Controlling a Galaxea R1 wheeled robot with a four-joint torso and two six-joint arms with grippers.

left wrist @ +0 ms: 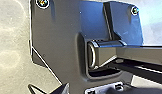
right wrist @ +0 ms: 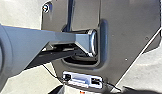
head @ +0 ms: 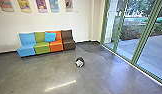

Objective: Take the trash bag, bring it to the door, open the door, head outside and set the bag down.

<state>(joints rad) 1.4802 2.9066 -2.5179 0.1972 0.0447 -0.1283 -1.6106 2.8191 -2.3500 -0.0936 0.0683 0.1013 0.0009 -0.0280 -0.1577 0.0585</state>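
The trash bag [head: 79, 62], as I take the small dark and white bundle to be, lies on the floor [head: 27, 75] well ahead of the fingers and apart from them; whether the fingers are released or clenched I cannot tell. The first risk is the approach: seen from so high, a low bundle is easily misjudged for distance, so the robot could stop short or roll into it and push it along. Its dark side is close in tone to the grey floor, which could blur where it ends and spoil the reach; the bright streak [head: 60, 85] on the floor nearer the fingers might mislead too. A pinch on loose plastic may catch only a fold, and the bag could slip or tear once lifted.

Beyond the bag and off to the right of the fingers stand glass panels [head: 132, 27] in green frames [head: 142, 40]. I cannot tell which one is the door, nor make out a handle, so it could head for a fixed pane; with the pavement [head: 153, 50] showing through, clear glass may be taken for an opening and bumped. The row of seats [head: 55, 46] farther ahead is a lesser snag, if it swings wide.
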